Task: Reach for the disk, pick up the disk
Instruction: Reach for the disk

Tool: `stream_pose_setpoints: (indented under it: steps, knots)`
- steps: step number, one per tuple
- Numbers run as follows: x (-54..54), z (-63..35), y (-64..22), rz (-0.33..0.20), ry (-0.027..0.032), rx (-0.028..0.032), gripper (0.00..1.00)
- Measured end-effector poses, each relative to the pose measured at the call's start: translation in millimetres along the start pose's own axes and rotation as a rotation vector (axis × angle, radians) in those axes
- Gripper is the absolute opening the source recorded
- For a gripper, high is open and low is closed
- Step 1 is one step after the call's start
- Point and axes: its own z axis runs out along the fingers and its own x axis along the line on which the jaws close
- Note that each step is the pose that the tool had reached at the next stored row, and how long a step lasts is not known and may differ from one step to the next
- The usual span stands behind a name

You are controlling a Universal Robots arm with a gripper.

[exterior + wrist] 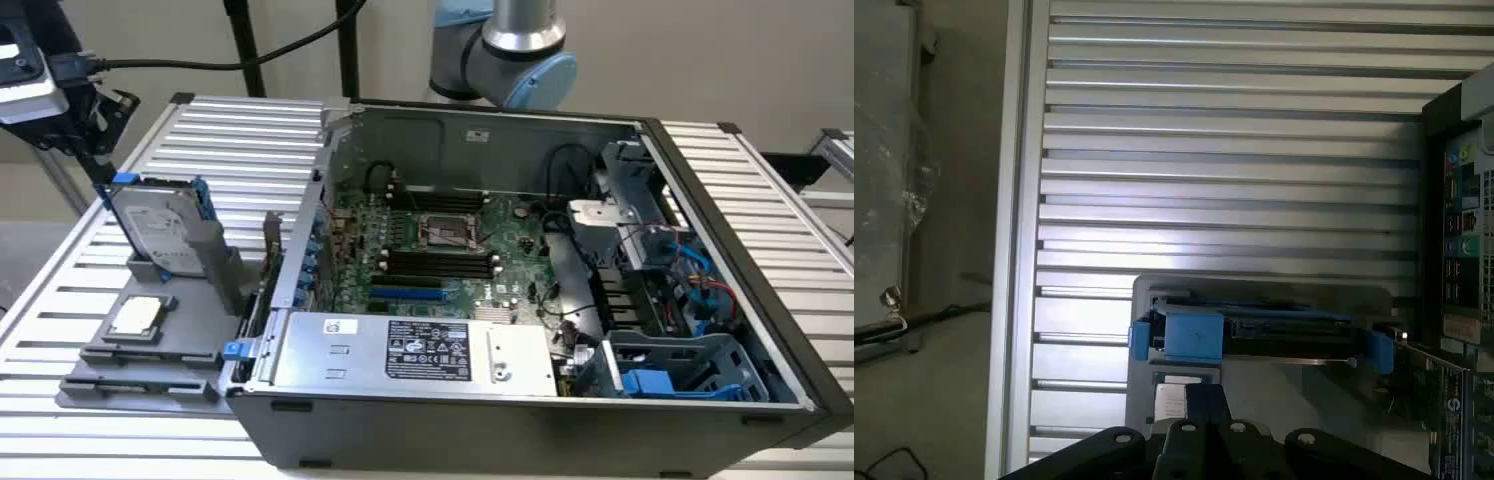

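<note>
The disk (pixel 158 232) stands on edge in a grey holder (pixel 200 270) at the exterior view's left, silver-grey with blue rails along its edges. My gripper (pixel 102 172) hangs just above and beside the disk's upper blue corner, close to it without holding it. Its dark fingers look shut, with nothing between them. In the wrist view the disk (pixel 1274 328) shows edge-on, a blue tab at each end. There my gripper (pixel 1206 392) points at the nearer blue tab, a short gap away.
An open computer case (pixel 747 330) takes up the middle and the exterior view's right; its wall stands close beside the disk holder. A small square silver chip (pixel 139 315) lies on a grey fixture in front of the holder. Everything rests on a slatted metal table (pixel 227 130).
</note>
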Motion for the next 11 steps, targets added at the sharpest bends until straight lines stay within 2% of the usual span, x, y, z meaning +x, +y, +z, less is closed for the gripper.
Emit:
stream_pose_setpoints:
  steps: [11]
  knots:
    - [0.0,0.0,0.0,0.000,0.0000,0.0000,0.11]
